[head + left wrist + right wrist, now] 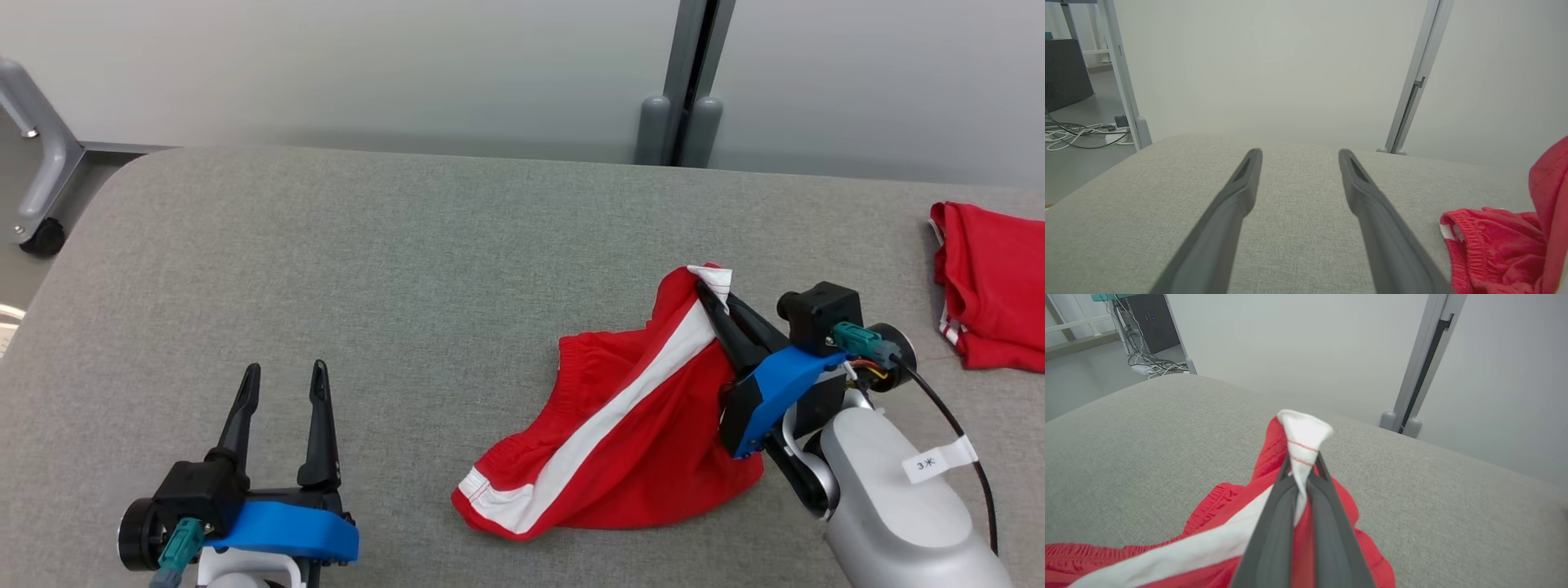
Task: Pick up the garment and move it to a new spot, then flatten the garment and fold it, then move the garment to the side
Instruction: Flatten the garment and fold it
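As I judge it, I am only at the very start of this job. The red cloth shorts with the white side stripe and gathered elastic waistband (620, 433) are lying crumpled on the grey fabric-covered table (367, 245), not yet flattened, folded or set aside.

What I am doing now is taking hold. My right gripper (709, 296) is pinching a white corner of the shorts, its two dark fingers closed tight on the cloth. That corner is standing up in a small peak above the fingertips. The bulk of the garment is draping down from it and resting on the table to the left of my right wrist. So the pick-up is under way, while the carry to a new spot and everything after it are ahead of me.

My left gripper (284, 374) is hovering wide open over bare table, holding nothing, with the shorts lying well apart to its right. A second red garment (992, 286) is sitting at the table's far right edge, apart from my work.
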